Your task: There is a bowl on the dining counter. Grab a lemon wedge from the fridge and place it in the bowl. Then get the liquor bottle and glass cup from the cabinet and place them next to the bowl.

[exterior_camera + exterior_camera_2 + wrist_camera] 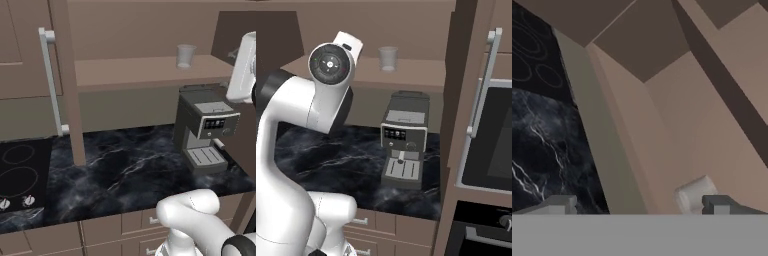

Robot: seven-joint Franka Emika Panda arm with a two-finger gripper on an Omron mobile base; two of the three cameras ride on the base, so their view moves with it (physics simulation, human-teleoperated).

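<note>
translucent glass cup (185,55) (round, tapered)

The white Franka arm with dark joints (301,130) rises from its base and bends high at the elbow. In the hand view, the two-finger gripper (637,204) holds its dark fingertips (559,204) spread wide apart, with nothing between them.

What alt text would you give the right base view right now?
A glass cup stands upright on the open cabinet shelf, above a coffee machine on the black marble counter. The white arm rises at left; an oven is at right.
</note>
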